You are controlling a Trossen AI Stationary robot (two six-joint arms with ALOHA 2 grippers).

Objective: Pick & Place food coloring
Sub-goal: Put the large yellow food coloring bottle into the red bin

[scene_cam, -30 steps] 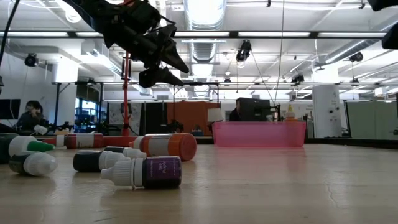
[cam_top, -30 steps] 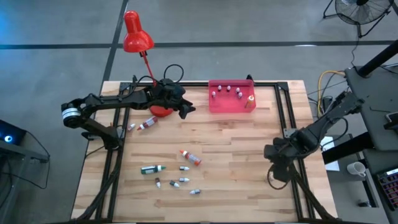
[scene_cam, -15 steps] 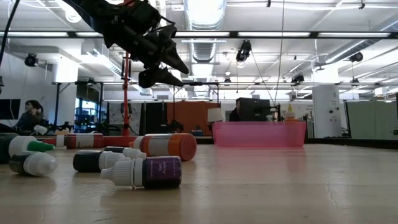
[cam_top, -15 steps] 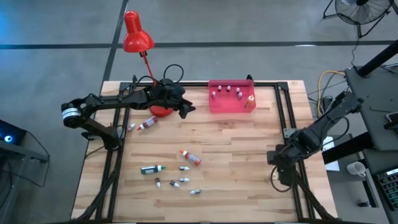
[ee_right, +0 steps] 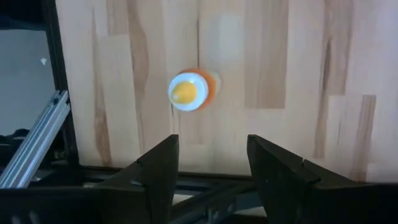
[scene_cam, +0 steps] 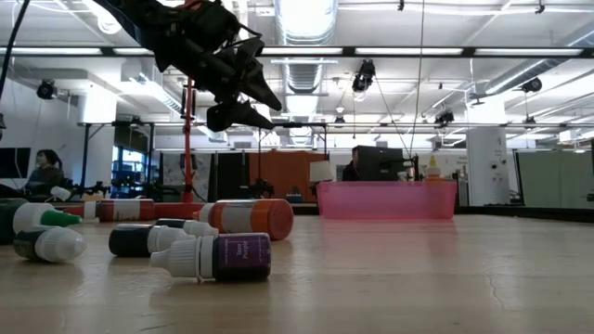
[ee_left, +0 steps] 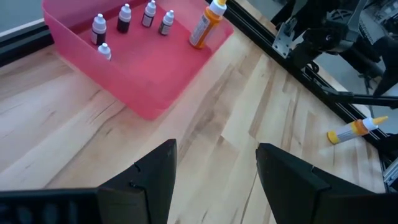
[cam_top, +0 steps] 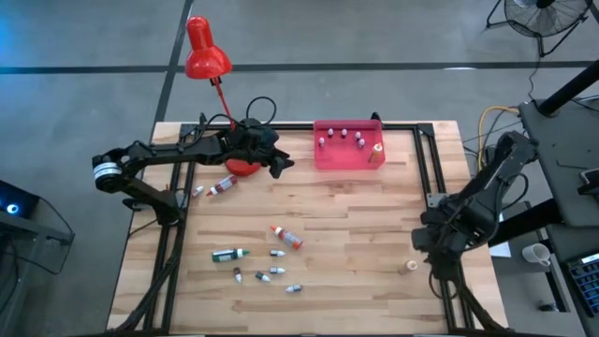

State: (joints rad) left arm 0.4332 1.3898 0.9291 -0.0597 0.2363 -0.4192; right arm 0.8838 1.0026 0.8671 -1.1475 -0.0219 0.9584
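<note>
Several food coloring bottles lie on their sides at the near left of the table, among them a dark green one [cam_top: 227, 254] and an orange-red one [cam_top: 288, 238]; the low view shows them close up [scene_cam: 223, 257]. More stand upright in the pink tray [cam_top: 348, 157] at the far side [ee_left: 149, 87]. One orange bottle [cam_top: 410, 267] stands upright near the right edge [ee_right: 189, 92]. My right gripper [cam_top: 423, 241] hangs open above and beside it [ee_right: 211, 174]. My left gripper [cam_top: 284, 165] hovers open, left of the tray [ee_left: 214, 168].
A red desk lamp [cam_top: 208, 54] stands at the far left, its base [cam_top: 243, 168] under my left arm. Black frame rails [cam_top: 435, 178] run along the table's sides. Two more bottles [cam_top: 221, 186] lie near the left rail. A person [scene_cam: 42, 172] sits far behind the table.
My right gripper has swung from over the orange bottle toward the table's right edge, rolling as it went. The bottle, hidden under the gripper before, now stands uncovered on the table.
</note>
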